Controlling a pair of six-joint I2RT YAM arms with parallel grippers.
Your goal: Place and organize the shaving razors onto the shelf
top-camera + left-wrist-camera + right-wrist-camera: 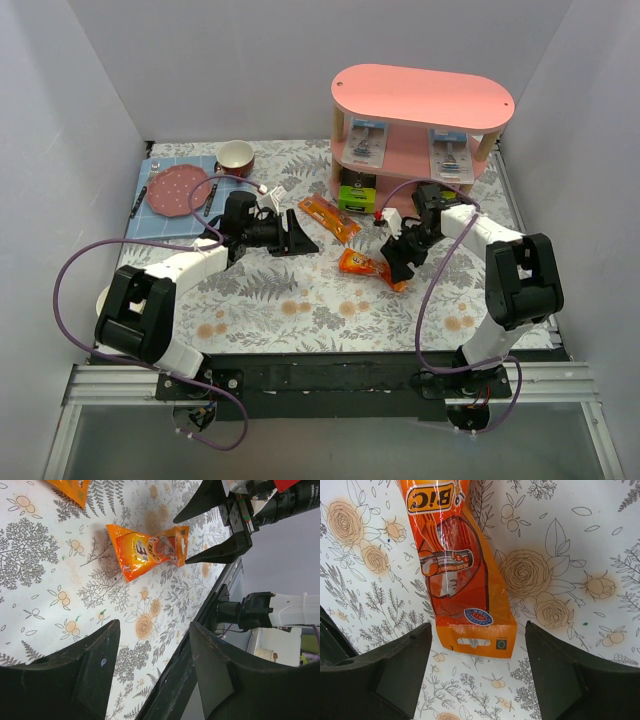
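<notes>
The pink shelf (pixel 420 95) stands at the back right. Two clear blister packs (pixel 367 140) (pixel 450 155) stand on its middle tier. A dark box with a lime-green end (pixel 355 194) sits on the bottom tier. Two orange BIC razor bags lie on the floral cloth: one (pixel 328 218) near the shelf, one (pixel 368 265) nearer me. My right gripper (pixel 395 260) is open and empty just over the nearer bag (pixel 455 565), its jaws astride the bag's hang-hole end. My left gripper (pixel 305 233) is open and empty, left of both bags; the nearer bag (pixel 147 550) lies ahead of it.
A blue mat (pixel 150 215) with a pink plate (pixel 175 188), cutlery and a red-rimmed cup (pixel 236 156) lies at the back left. A small white object (pixel 272 192) lies beside it. White walls close in the left, right and back. The table's black front edge (pixel 200 630) is well away from my left gripper.
</notes>
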